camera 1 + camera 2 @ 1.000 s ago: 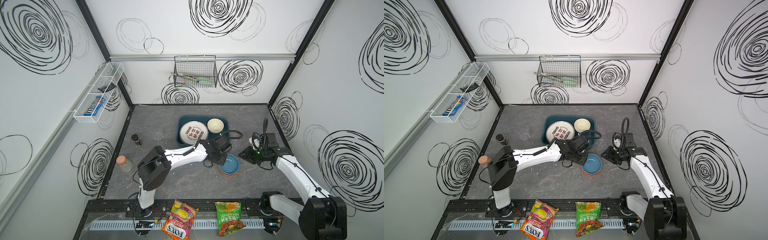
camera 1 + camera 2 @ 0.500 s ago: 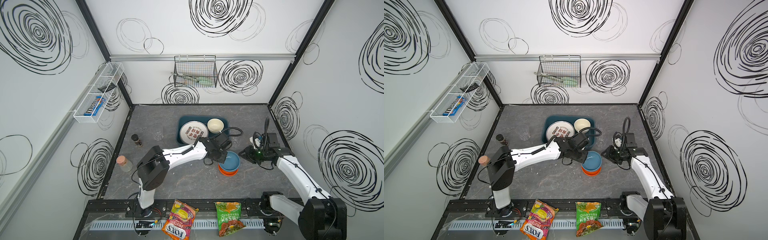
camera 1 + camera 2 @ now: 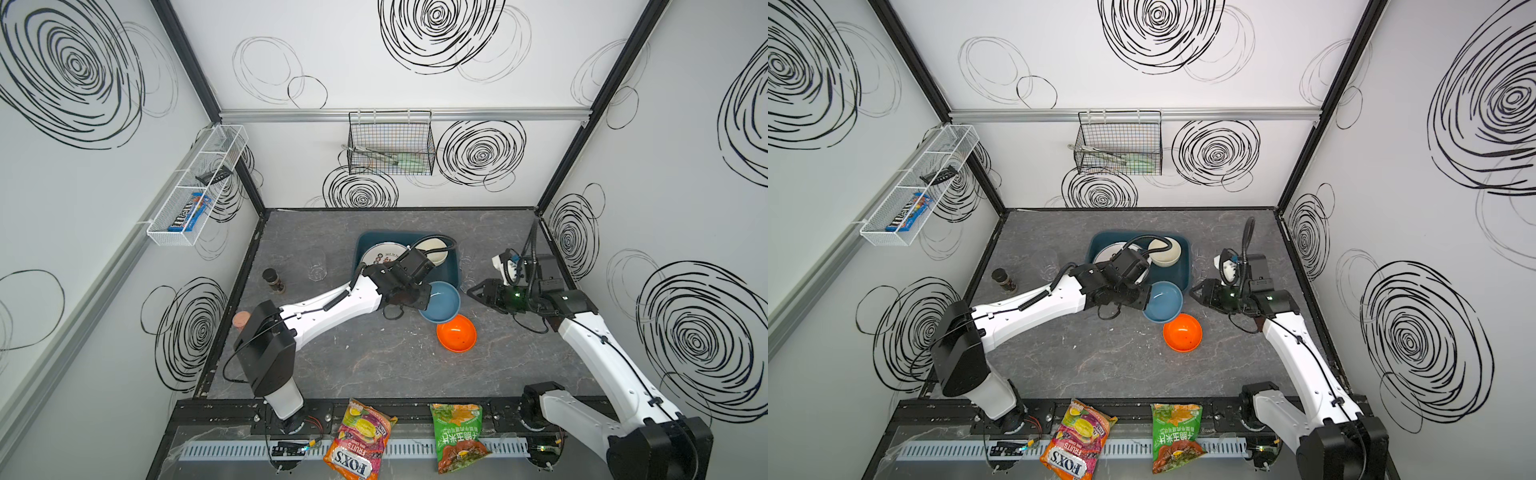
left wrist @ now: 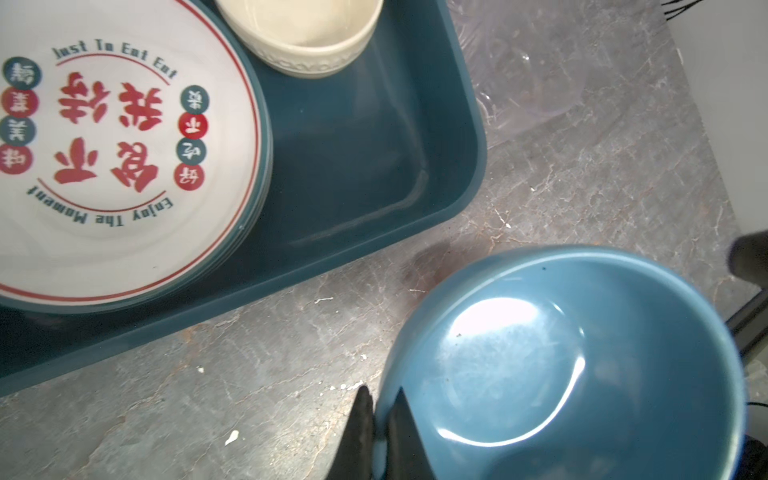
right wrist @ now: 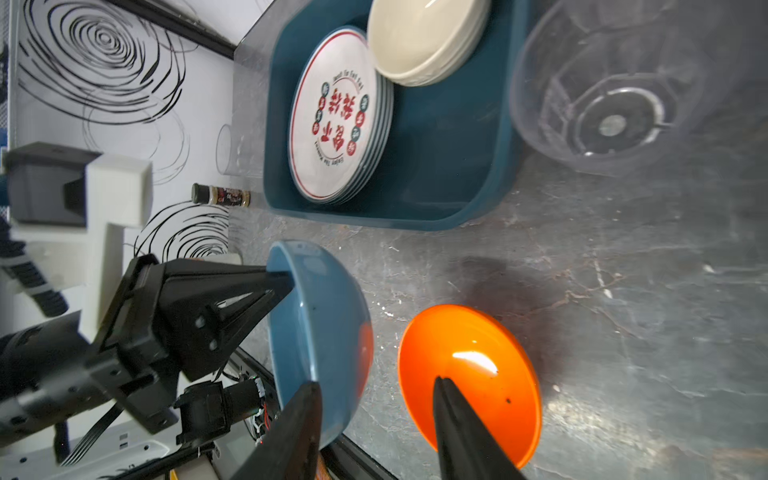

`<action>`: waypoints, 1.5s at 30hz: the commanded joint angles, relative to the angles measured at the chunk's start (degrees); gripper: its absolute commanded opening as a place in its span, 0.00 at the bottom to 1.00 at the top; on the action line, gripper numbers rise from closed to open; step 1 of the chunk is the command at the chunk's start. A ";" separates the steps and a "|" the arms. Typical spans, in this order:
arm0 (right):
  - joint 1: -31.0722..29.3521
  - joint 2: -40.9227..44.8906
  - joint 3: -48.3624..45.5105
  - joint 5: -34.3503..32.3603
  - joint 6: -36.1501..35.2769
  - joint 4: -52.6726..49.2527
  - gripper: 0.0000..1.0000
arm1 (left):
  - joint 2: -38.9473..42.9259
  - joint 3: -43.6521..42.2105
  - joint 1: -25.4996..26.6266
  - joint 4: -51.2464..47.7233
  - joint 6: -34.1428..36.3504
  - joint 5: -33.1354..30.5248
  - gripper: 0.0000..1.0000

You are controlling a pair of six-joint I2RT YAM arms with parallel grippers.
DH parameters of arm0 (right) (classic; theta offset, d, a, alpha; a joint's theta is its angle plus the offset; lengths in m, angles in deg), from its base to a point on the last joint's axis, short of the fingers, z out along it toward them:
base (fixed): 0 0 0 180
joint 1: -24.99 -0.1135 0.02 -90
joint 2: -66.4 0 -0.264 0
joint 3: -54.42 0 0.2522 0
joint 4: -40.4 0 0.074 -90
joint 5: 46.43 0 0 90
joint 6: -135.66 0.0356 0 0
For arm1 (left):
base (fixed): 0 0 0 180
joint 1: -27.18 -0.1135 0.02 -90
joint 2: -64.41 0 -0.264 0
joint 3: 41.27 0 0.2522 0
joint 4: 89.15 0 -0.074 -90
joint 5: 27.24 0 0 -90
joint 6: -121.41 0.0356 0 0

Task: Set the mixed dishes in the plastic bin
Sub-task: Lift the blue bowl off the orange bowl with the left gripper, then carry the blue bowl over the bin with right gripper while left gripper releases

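My left gripper [image 4: 382, 392] is shut on the rim of the blue bowl [image 4: 540, 374], one finger inside it and one outside. The blue bowl [image 3: 440, 301] hangs tilted just above the table, off the front right corner of the plastic bin [image 3: 452, 272]. Beside it the orange bowl [image 3: 456, 332] sits on the table. My right gripper [image 5: 376, 381] is open, holds nothing, and hovers right of both bowls. The bin [image 5: 436, 174] holds stacked white plates [image 5: 336, 116] and a cream bowl [image 5: 424, 37]. A clear cup [image 5: 606, 91] stands right of the bin, another [image 3: 318, 270] to its left.
A dark-capped spice jar [image 3: 273, 280] and a cork-topped jar [image 3: 241, 320] stand near the left wall. Two snack bags [image 3: 359, 440] [image 3: 457, 440] lie on the front rail. A black wire basket [image 3: 390, 145] hangs on the back wall.
The left gripper lifted the blue bowl out of the orange bowl and carried it toward the bin. The right gripper's jaws opened wider and the orange bowl now lies uncovered.
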 commanded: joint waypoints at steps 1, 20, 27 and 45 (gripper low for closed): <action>-5.27 -1.68 3.14 -1.42 2.56 2.60 0.49 | 2.67 -1.53 -1.31 -0.34 0.97 -1.61 0.00; -18.84 -17.42 11.48 -10.57 6.10 5.74 0.42 | 10.77 -7.04 -5.62 -0.80 0.53 -3.04 0.00; -20.29 -21.79 14.65 -11.54 5.80 6.11 0.27 | 12.68 -8.05 -6.84 -0.96 0.40 -2.80 0.01; -20.89 -31.51 26.85 -19.84 0.32 1.18 0.01 | 18.58 -9.06 -12.09 -0.70 -1.06 1.65 0.36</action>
